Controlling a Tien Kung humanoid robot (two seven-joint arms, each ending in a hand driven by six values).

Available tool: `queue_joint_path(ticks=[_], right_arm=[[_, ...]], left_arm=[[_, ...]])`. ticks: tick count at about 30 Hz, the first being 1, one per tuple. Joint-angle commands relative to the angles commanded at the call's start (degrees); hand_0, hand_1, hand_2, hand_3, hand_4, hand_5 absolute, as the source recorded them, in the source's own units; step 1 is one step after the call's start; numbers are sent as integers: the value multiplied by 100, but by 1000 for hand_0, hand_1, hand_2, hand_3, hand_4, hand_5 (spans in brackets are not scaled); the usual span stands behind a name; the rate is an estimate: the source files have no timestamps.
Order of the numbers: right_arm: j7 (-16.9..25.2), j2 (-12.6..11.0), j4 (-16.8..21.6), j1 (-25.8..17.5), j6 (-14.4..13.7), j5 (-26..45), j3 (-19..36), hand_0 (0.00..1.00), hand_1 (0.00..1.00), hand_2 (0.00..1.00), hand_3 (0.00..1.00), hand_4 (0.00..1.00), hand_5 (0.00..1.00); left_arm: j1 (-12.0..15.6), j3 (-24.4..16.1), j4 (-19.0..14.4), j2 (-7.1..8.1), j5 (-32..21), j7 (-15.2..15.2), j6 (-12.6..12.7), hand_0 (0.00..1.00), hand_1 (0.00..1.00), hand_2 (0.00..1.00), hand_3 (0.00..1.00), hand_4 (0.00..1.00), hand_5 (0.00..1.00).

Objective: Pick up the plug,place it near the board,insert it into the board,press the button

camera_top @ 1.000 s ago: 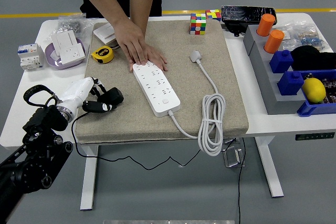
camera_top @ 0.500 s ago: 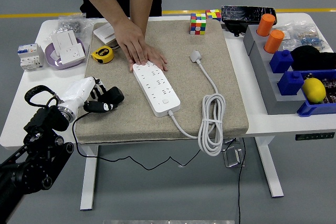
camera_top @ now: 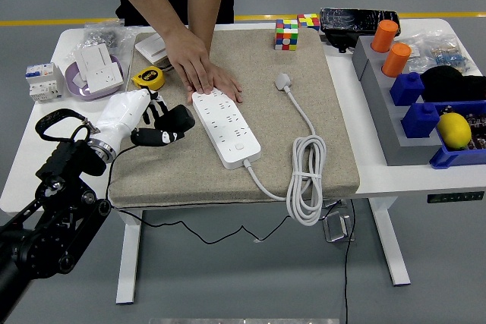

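My left hand (camera_top: 156,123), white-backed with black fingers, is shut on a black plug (camera_top: 176,119) with a thin black cable trailing off the mat's near edge. It holds the plug just above the beige mat (camera_top: 304,73), a short way left of the white power strip (camera_top: 225,127). The strip lies diagonally on the mat with its button (camera_top: 239,145) near the lower end. A person's hand (camera_top: 199,66) presses flat on the strip's far end. My right hand is out of view.
The strip's own white plug (camera_top: 283,80) and coiled cable (camera_top: 305,180) lie on the mat's right side. A yellow tape measure (camera_top: 148,79), a bowl with a socket (camera_top: 95,73), Rubik's cubes (camera_top: 287,34) and parts bins (camera_top: 425,111) surround the mat.
My left hand has lifted the black plug and carried it up and right, closer to the power strip. The person's hand has stayed on the strip.
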Motion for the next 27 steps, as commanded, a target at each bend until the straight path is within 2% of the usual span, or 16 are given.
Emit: queue_joint_path(ticks=[4, 8, 13, 19, 23, 27], right_arm=[[-1, -1, -1, 5, -1, 0, -4, 847, 770, 736, 767, 998, 987], [-4, -6, -3, 17, -3, 3, -20, 848, 770, 736, 767, 998, 987], [-6, -31, -1, 60, -7, -3, -63, 848, 770, 736, 767, 998, 987], [-9, -49, -3, 73, -5, 10, -124, 847, 770, 736, 766, 998, 987], [-10, -50, -5, 75, -5, 16, -142, 847, 770, 736, 766, 998, 987], [-8, -48, -7, 83, -3, 14, -139, 849, 770, 736, 766, 998, 987]], left_arm=[[-191, 259, -85, 62, 0, -6, 21, 422, 334, 320, 334, 614, 182], [-498, 591, 50, 79, 0, -17, 48, 423, 332, 320, 331, 615, 189], [-980, 1084, 608, -12, 0, -95, 123, 421, 328, 314, 325, 616, 194], [-1399, 1294, 1388, -203, 0, -213, 264, 419, 329, 309, 322, 615, 195], [-1557, 1278, 1732, -282, 0, -259, 320, 419, 329, 309, 322, 615, 195], [-1618, 1276, 1912, -288, 0, -278, 318, 419, 324, 303, 318, 615, 199]])
